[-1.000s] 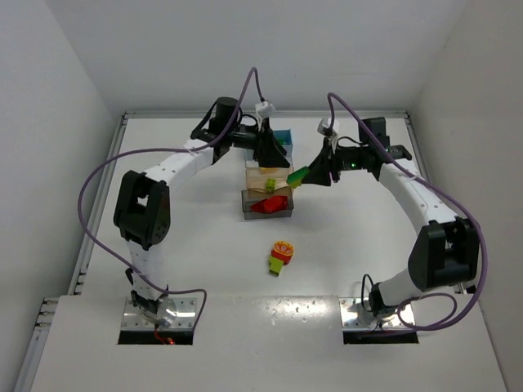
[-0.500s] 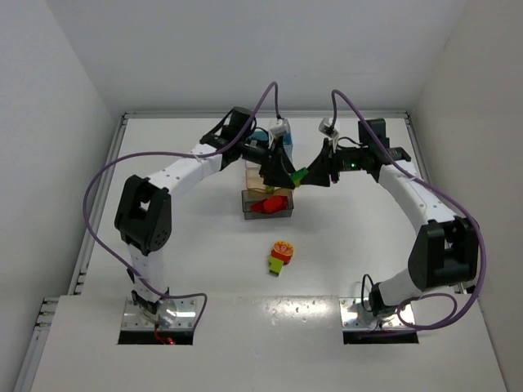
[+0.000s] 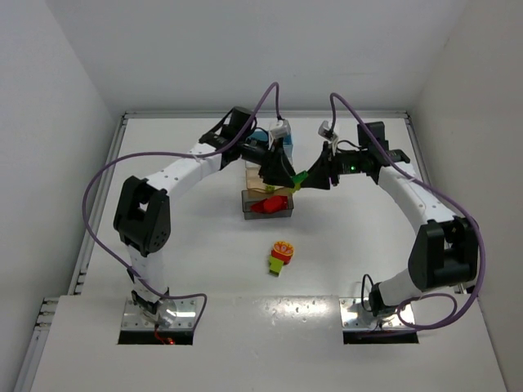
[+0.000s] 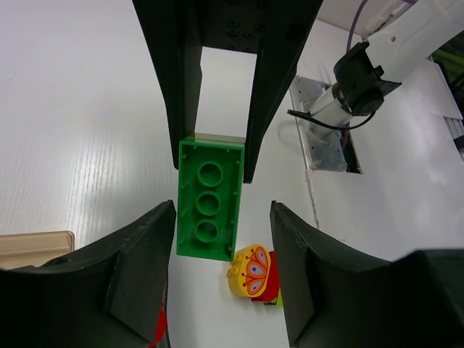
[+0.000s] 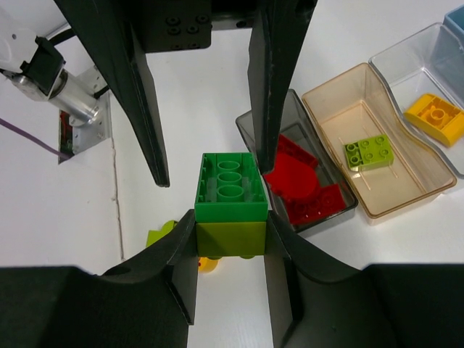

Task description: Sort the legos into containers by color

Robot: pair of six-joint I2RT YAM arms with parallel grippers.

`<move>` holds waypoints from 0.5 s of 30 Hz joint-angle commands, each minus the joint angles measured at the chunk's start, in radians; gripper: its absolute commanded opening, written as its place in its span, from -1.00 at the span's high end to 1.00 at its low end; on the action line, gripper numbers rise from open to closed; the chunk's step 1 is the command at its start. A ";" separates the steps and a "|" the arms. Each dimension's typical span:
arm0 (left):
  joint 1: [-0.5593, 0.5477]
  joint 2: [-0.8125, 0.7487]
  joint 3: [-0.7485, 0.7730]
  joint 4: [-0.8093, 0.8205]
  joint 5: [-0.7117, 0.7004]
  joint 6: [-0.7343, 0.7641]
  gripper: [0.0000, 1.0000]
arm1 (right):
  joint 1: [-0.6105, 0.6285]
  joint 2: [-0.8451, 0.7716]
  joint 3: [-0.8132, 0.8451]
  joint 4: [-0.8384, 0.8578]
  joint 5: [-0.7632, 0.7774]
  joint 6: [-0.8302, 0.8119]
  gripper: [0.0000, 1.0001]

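Note:
My right gripper [image 5: 232, 226] is shut on a two-brick clump, a green lego [image 5: 230, 190] joined to an olive-lime one [image 5: 230, 238], and holds it in the air beside the bins. In the top view this gripper [image 3: 306, 175] faces my left gripper [image 3: 283, 175]. My left gripper [image 4: 222, 212] is open, its fingers on either side of the green lego [image 4: 209, 197]. The grey bin [image 5: 250, 127] holds red legos [image 5: 301, 185]. The tan bin [image 5: 417, 177] holds a lime lego [image 5: 370, 152]. A third bin [image 5: 406, 54] holds a yellow lego [image 5: 433, 114].
A loose clump with a yellow butterfly piece, red and lime [image 3: 280, 256] lies on the table below the grippers; it also shows in the left wrist view [image 4: 254, 272]. The three bins [image 3: 267, 204] stand in a row at mid table. White walls enclose the table.
My left gripper has swung right from over the bins to meet the right gripper and now straddles the green lego. The right gripper has barely moved.

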 commanded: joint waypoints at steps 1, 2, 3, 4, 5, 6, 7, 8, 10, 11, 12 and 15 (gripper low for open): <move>-0.002 -0.052 0.057 0.016 0.023 0.031 -0.20 | 0.003 -0.047 -0.018 0.007 -0.016 -0.057 0.88; -0.002 -0.042 0.057 0.016 0.023 0.031 -0.16 | 0.003 -0.047 -0.018 0.007 -0.016 -0.057 0.88; -0.002 -0.042 0.068 0.016 0.023 0.022 -0.13 | 0.003 -0.047 -0.018 0.007 -0.016 -0.057 0.88; -0.002 -0.033 0.068 0.016 0.023 0.021 -0.10 | 0.003 -0.056 -0.018 0.007 -0.016 -0.057 0.88; -0.002 -0.032 0.068 0.016 0.023 0.021 -0.10 | 0.003 -0.056 -0.018 0.007 -0.016 -0.057 0.88; -0.002 -0.032 0.068 0.016 0.032 0.012 -0.08 | 0.003 -0.056 -0.018 0.016 -0.016 -0.057 0.88; -0.002 -0.032 0.068 0.025 0.032 0.012 -0.08 | 0.003 -0.056 -0.018 0.016 -0.016 -0.057 0.88; -0.002 -0.032 0.068 0.025 0.032 0.003 -0.12 | 0.003 -0.056 -0.018 0.016 -0.016 -0.057 0.88; -0.002 -0.023 0.068 0.025 0.032 0.003 -0.22 | 0.003 -0.056 -0.007 0.016 -0.016 -0.057 0.88; -0.002 -0.023 0.068 0.025 0.032 0.003 -0.28 | 0.003 -0.056 0.002 0.016 -0.016 -0.057 0.88; -0.002 -0.023 0.068 0.025 0.032 0.003 -0.31 | 0.003 -0.056 0.002 0.016 -0.016 -0.057 0.88; -0.002 -0.023 0.068 0.025 0.023 -0.006 -0.34 | 0.003 -0.056 0.022 0.016 -0.025 -0.048 0.88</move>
